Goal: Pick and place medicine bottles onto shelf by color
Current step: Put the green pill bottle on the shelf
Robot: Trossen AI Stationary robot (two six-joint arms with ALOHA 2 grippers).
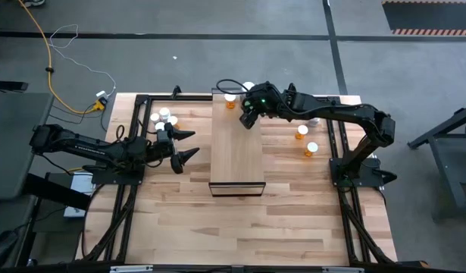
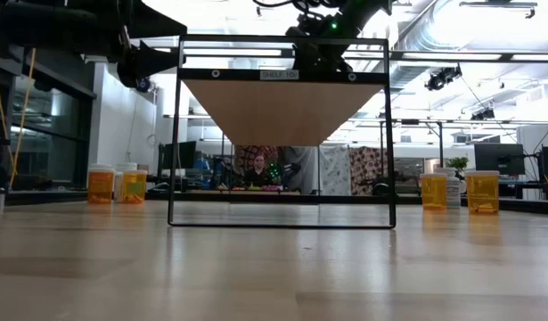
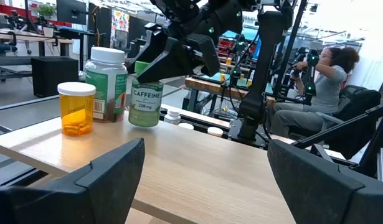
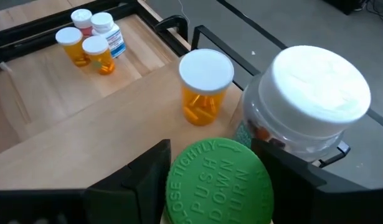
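Three bottles stand at the shelf's (image 1: 237,155) far end, where the right tool (image 4: 210,180) straddles the green-capped caffeine bottle (image 3: 145,99), fingers loosely apart around it mid-placement; next it should lift clear, while the left tool (image 1: 189,145), fingers spread, waits beside the shelf.

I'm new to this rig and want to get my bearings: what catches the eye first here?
The right gripper sits around a green-capped bottle at the far end of the shelf, beside an orange bottle and a white-capped jar. The left gripper waits open left of the shelf, near four more bottles.
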